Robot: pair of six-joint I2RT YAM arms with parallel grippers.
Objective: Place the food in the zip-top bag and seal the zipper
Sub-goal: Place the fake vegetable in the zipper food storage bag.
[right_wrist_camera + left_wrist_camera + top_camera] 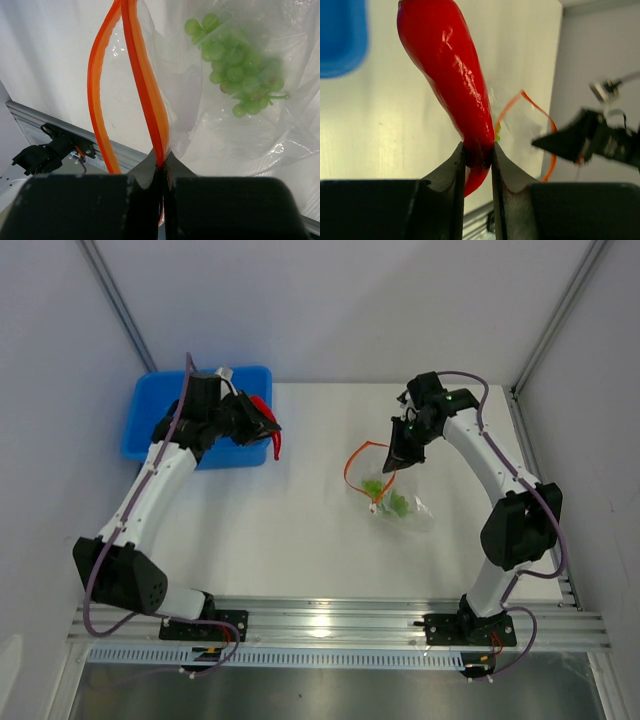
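My left gripper point(268, 432) point(478, 155) is shut on the slim red piece point(273, 439) point(451, 70) near its thin end and holds it in the air beside the blue tub. My right gripper point(397, 458) point(161, 167) is shut on one side of the red-orange zipper point(357, 458) point(145, 80) and holds the clear zip-top bag point(400, 505) point(235, 100) up with its mouth gaping open. The light-green grapes point(385, 497) point(235, 70) lie inside the bag. The bag's mouth also shows in the left wrist view point(540, 115). The flat darker-green piece is not clearly in view.
A blue plastic tub point(160, 425) point(340, 40) stands at the back left, under my left arm. Grey walls close both sides and the back. A metal rail point(340, 620) runs along the near edge by the arm bases.
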